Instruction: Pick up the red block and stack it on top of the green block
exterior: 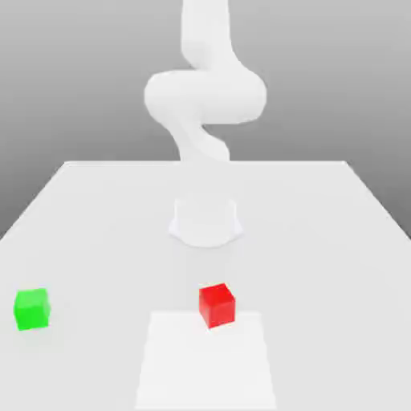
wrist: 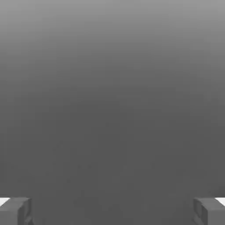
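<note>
The claw (wrist: 112, 212) is seen spread wide and empty, fingertips (wrist: 15, 211) far apart. The red block (exterior: 217, 304) is set on the desk (exterior: 321, 241) in front of the arm's base, the green block (exterior: 31, 309) well apart toward the exterior view's left. No block is seen between the fingertips, so a descent toward red is judged necessary.

surface: white table (exterior: 96, 225), flat and matte, spanning the lower half of the exterior view, its far edge across the middle of the frame
red block (exterior: 217, 305): rests on the table, lower centre of the frame, at the far edge of the panel
green block (exterior: 31, 309): rests on the table, lower left of the frame, well apart from the red block
panel (exterior: 205, 365): brighter white rectangle lying flat, bottom centre
arm base (exterior: 206, 221): white, stands on the table, centre of the frame
</note>
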{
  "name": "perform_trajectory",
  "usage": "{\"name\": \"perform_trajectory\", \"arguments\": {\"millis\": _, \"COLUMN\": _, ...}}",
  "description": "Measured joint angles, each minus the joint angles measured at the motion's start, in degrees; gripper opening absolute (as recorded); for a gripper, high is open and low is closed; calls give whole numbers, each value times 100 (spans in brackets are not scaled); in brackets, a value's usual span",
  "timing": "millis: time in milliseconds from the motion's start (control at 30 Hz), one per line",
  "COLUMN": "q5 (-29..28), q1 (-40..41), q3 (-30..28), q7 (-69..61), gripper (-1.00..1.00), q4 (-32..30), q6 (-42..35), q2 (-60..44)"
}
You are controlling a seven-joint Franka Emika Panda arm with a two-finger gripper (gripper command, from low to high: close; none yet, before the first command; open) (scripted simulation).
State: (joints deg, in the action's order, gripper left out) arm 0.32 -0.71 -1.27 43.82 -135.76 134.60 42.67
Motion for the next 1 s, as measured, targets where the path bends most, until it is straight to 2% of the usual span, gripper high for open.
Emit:
{"name": "perform_trajectory", "arguments": {"millis": 433, "q5": -16, "q1": -460, "q3": -308, "q7": -1152, "gripper": 0, "q4": -2529, "q6": 1793, "q2": -2095}}
{"name": "perform_trajectory", "arguments": {"millis": 567, "q5": -131, "q1": -597, "q3": -275, "q7": -1471, "gripper": 0, "q4": -3362, "q6": 2605, "q2": -3103}}
{"name": "perform_trajectory", "arguments": {"millis": 833, "q5": 347, "q1": -791, "q3": -271, "q7": -1942, "gripper": 0, "q4": -3389, "q6": 3575, "q2": -4308}}
{"name": "perform_trajectory", "arguments": {"millis": 1000, "q5": 652, "q1": -632, "q3": -30, "q7": -2148, "gripper": 0, "q4": -3331, "q6": 4111, "q2": -4910}}
